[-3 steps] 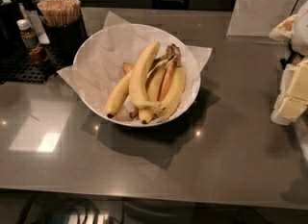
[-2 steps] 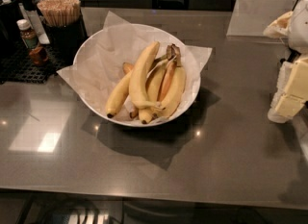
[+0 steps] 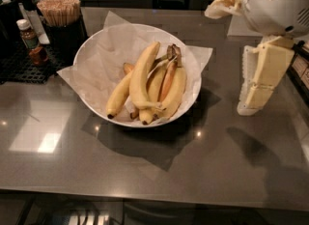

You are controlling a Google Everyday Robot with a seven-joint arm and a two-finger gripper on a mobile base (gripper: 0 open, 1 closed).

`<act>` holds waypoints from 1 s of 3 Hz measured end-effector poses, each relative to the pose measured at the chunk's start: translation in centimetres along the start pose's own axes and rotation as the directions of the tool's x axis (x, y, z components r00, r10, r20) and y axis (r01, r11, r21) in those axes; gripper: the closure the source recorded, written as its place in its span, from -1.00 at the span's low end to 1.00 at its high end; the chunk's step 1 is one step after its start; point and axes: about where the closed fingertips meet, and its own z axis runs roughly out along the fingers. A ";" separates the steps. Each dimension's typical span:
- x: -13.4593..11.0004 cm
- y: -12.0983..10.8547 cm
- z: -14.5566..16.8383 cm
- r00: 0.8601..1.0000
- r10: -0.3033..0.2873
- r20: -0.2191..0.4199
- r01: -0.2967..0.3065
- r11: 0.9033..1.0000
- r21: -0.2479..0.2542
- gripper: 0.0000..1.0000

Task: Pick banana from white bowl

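the white bowl sits on the grey countertop, lined with crinkled paper. the banana, thickest and most curved of the bunch, lies near the bowl's middle. it rests on top of the others, its blunt end toward the bowl's far rim and its thin stem toward the near rim. a slimmer banana lies against it on the bowl's left side, and a brown-streaked one is just beside it on the right.

the gripper hangs to the right of the bowl, apart from its rim and above the counter, with nothing in it. it is wide open.

the step in hand looks like the approach. a good move would bring the gripper over the bowl's middle and straddle the banana across its thick mid-section, where it stands highest. it should close there, clear of the brown-streaked neighbour and the paper, then lift straight up. a cup of wooden stirrers stands behind the bowl to its left, out of the way.
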 end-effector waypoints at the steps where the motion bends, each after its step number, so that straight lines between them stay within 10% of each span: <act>1: -4.6 -0.3 0.0 0.983 -0.158 0.092 0.159 0.987 -0.007 -1.00; 3: -7.7 -3.8 3.8 0.958 -0.251 0.139 0.259 0.965 -0.043 -1.00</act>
